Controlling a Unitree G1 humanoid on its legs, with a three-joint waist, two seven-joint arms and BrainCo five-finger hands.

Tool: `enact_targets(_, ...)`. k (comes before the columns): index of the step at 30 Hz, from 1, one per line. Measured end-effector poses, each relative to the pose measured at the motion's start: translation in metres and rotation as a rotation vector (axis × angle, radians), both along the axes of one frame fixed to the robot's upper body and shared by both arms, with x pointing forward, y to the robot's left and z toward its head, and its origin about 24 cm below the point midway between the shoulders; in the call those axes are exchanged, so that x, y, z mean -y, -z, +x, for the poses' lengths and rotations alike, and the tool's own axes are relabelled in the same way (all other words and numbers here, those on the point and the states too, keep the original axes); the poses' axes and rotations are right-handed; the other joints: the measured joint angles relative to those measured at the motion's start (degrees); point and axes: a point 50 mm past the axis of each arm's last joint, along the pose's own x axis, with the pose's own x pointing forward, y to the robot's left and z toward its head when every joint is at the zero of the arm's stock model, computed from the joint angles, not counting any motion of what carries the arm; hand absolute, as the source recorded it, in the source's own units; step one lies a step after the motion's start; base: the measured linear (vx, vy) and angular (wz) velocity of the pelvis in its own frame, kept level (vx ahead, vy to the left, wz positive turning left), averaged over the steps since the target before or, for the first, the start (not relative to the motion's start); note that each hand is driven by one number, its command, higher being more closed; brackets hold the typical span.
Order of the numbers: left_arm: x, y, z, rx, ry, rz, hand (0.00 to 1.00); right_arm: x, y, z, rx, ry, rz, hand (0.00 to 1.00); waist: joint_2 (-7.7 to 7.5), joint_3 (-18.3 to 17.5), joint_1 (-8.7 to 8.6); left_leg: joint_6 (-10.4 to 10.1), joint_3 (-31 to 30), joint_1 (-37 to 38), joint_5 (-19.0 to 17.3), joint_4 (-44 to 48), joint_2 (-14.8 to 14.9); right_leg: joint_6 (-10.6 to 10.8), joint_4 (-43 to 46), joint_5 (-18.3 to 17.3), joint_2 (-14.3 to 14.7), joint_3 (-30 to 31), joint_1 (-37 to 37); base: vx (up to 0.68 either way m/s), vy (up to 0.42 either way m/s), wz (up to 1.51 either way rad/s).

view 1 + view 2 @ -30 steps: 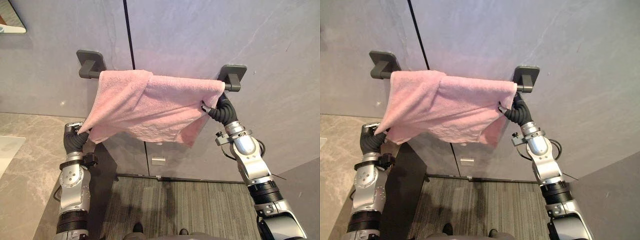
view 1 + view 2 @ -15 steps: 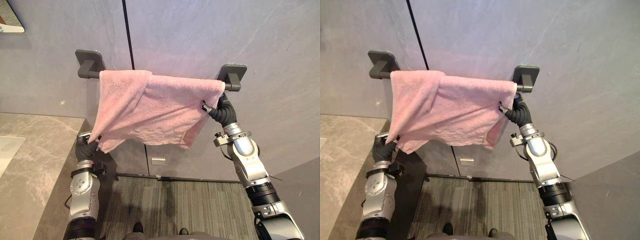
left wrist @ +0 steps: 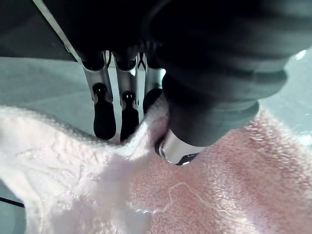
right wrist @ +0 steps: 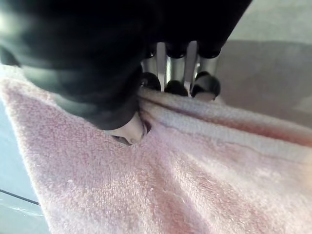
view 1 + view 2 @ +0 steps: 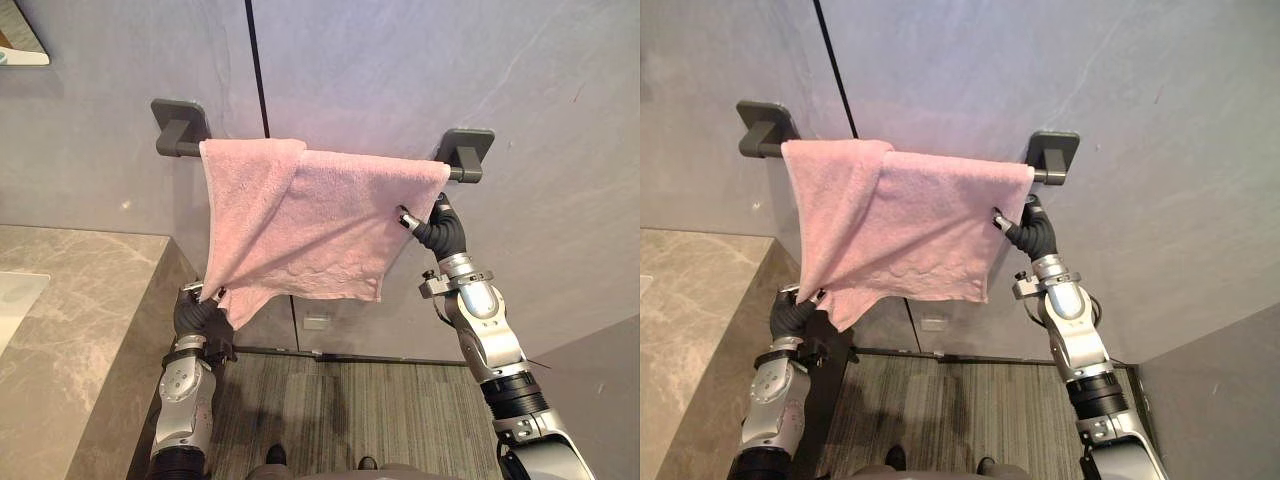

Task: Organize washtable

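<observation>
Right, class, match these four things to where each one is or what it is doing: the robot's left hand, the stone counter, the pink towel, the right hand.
Column one
1. left hand
2. stone counter
3. pink towel
4. right hand

Column two
A. hangs over the dark rail
B. pinches the towel's side edge, just under the rail
C. pinches a bottom corner of the towel
D. lies low on the robot's left

Pairs: 1-C, 2-D, 3-A, 4-B
</observation>
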Motion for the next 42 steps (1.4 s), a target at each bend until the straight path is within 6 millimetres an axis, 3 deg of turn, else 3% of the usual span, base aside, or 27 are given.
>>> enact_targets(15,-0.003,0.011,-0.012,-0.046,-0.031,-0.019,0.0,0.001,0.028,-0.013,-0.1,0.023,0.079,0.0,-0.2,-0.12,-0.09,-0.01,0.17,0.02,-0.01,0.0,0.01,-0.01,-0.03,0.01,0.0,0.15,-0.04,0.0,0.0,0.0)
enact_targets(21,-0.003,0.022,-0.025,-0.078,-0.084,-0.08,0.0,0.019,0.038,-0.025,-0.126,0.129,0.17,0.0,-0.48,-0.31,-0.25,-0.02,0.23,0.02,-0.04,0.0,-0.08,-0.01,-0.33,0.04,-0.1,0.03,0.07,0.0,0.0,0.0)
enact_targets(24,-0.007,0.018,-0.029,-0.058,-0.114,-0.09,0.0,0.028,0.042,-0.033,-0.133,0.174,0.192,0.0,-0.48,-0.31,-0.3,-0.03,0.18,0.03,-0.04,0.0,-0.07,-0.01,-0.4,0.05,-0.11,-0.08,0.15,0.0,0.0,0.0)
enact_targets(29,-0.023,-0.002,-0.035,0.032,-0.192,-0.069,0.0,0.061,0.045,-0.049,-0.124,0.338,0.232,0.0,-0.36,-0.38,-0.85,-0.03,0.11,0.2,-0.04,0.0,-0.11,-0.01,-0.46,0.11,-0.21,-0.24,0.39,0.0,0.0,0.0)
enact_targets(35,-0.037,-0.03,-0.04,0.152,-0.267,-0.029,0.0,0.091,0.026,-0.072,-0.019,0.493,0.248,0.0,0.5,-0.93,-2.23,-0.03,0.06,0.26,-0.04,0.0,-0.15,0.01,-0.55,0.18,-0.23,-0.34,0.54,0.0,0.0,0.0)
enact_targets(38,-0.039,-0.058,-0.042,0.283,-0.289,0.003,0.0,0.103,0.006,-0.083,0.085,0.571,0.235,0.0,1.21,-1.34,-3.14,-0.03,0.08,0.29,-0.04,0.0,-0.14,0.02,-0.55,0.23,-0.22,-0.32,0.57,0.0,0.0,0.0)
enact_targets(40,-0.037,-0.074,-0.044,0.355,-0.283,0.022,0.0,0.104,-0.008,-0.088,0.155,0.579,0.228,0.0,1.63,-1.54,-3.44,-0.03,0.21,0.37,-0.04,0.0,-0.12,0.02,-0.55,0.25,-0.21,-0.18,0.57,0.0,0.0,-0.02)
enact_targets(42,-0.029,-0.102,-0.047,0.498,-0.257,0.05,0.0,0.098,-0.031,-0.098,0.287,0.552,0.221,0.0,1.98,-1.56,-3.61,-0.03,0.39,0.46,-0.04,0.0,0.01,-0.07,-0.55,0.34,-0.19,0.02,0.57,0.0,0.0,-0.04)
